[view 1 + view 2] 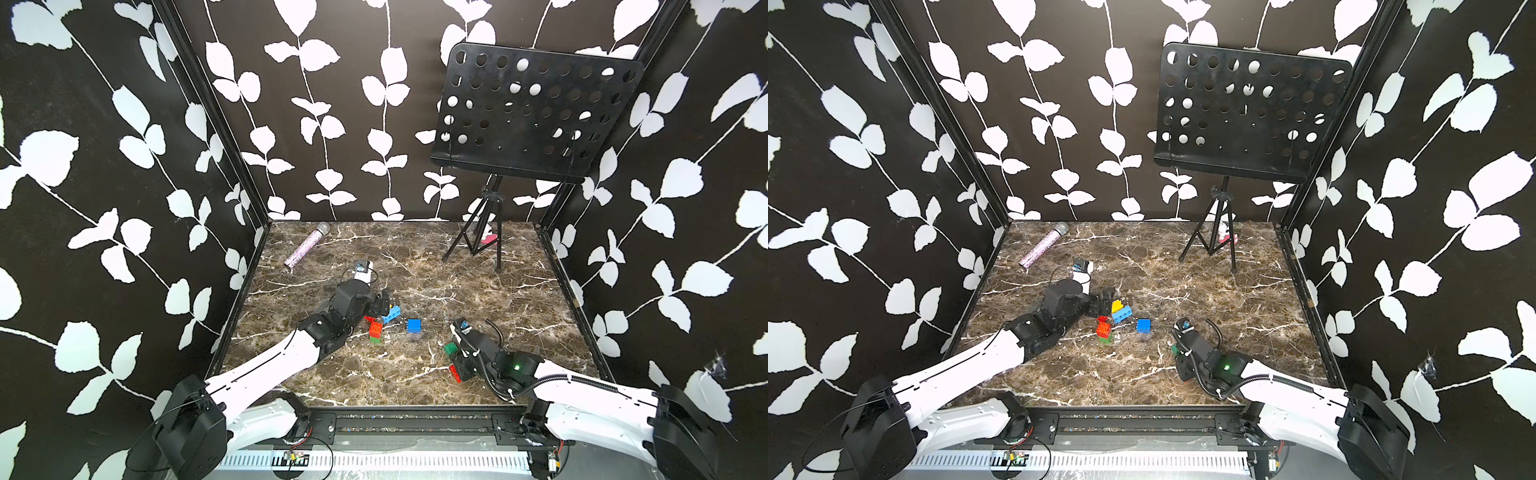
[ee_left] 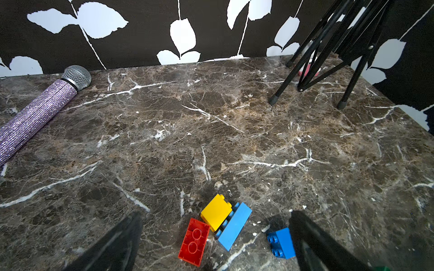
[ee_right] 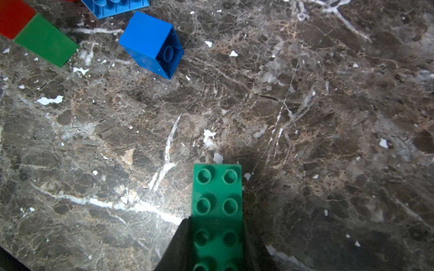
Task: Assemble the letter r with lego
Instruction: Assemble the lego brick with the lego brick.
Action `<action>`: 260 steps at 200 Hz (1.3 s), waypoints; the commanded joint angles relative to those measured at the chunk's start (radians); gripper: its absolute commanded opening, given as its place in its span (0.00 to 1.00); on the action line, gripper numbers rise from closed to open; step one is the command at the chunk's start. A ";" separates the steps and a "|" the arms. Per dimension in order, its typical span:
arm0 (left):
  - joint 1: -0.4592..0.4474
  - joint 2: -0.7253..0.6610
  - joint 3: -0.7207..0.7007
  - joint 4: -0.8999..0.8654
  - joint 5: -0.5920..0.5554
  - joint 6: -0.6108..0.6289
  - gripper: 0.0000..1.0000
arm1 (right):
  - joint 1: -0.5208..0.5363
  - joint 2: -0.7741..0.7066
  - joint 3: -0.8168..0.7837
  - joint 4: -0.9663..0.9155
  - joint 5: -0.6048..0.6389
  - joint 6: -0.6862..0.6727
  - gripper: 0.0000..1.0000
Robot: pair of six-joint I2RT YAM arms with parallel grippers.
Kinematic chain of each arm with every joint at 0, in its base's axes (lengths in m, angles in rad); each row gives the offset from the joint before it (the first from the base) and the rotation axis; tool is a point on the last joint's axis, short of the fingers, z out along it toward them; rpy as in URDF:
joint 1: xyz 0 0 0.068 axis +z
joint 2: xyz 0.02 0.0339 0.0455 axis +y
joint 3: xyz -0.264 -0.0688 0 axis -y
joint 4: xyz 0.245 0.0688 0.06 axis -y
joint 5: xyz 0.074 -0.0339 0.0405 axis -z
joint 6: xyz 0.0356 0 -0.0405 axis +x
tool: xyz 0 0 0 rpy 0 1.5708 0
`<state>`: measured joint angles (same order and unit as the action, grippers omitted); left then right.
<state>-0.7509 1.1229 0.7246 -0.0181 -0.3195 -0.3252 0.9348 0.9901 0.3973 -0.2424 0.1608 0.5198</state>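
Note:
My left gripper is open, its fingers either side of a small group of lego. There a yellow brick leans on a light blue brick, and a red brick lies with its hollow side up. The blue brick lies on its side, apart. An orange-red brick joined to a green one lies nearby. My right gripper is shut on the long dark green brick, studs facing the camera. Another red brick shows beside it.
A glittery purple microphone lies at the back left of the marble table. At the back right stands a black music stand on tripod legs, with a small pink thing behind them.

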 commanded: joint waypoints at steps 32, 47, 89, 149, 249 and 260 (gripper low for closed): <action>-0.001 0.010 0.007 -0.011 0.016 -0.027 0.99 | -0.001 -0.007 -0.014 0.055 0.008 0.005 0.21; -0.001 0.010 0.007 -0.012 0.017 -0.027 0.99 | -0.001 -0.012 -0.011 0.044 0.006 0.007 0.21; -0.001 0.008 0.001 -0.013 0.016 -0.028 0.99 | 0.018 -0.038 -0.007 0.003 0.003 0.017 0.20; -0.001 0.012 -0.006 -0.008 0.016 -0.032 0.99 | 0.032 -0.033 0.000 -0.032 0.001 0.016 0.19; -0.002 0.024 -0.011 -0.005 0.017 -0.035 0.99 | 0.054 0.030 0.008 -0.004 -0.001 0.021 0.17; -0.001 0.023 -0.013 -0.005 0.016 -0.034 0.99 | 0.055 0.028 0.000 -0.010 0.005 0.030 0.17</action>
<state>-0.7509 1.1484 0.7246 -0.0181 -0.3065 -0.3492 0.9806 1.0100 0.3996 -0.2276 0.1585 0.5282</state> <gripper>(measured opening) 0.989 0.311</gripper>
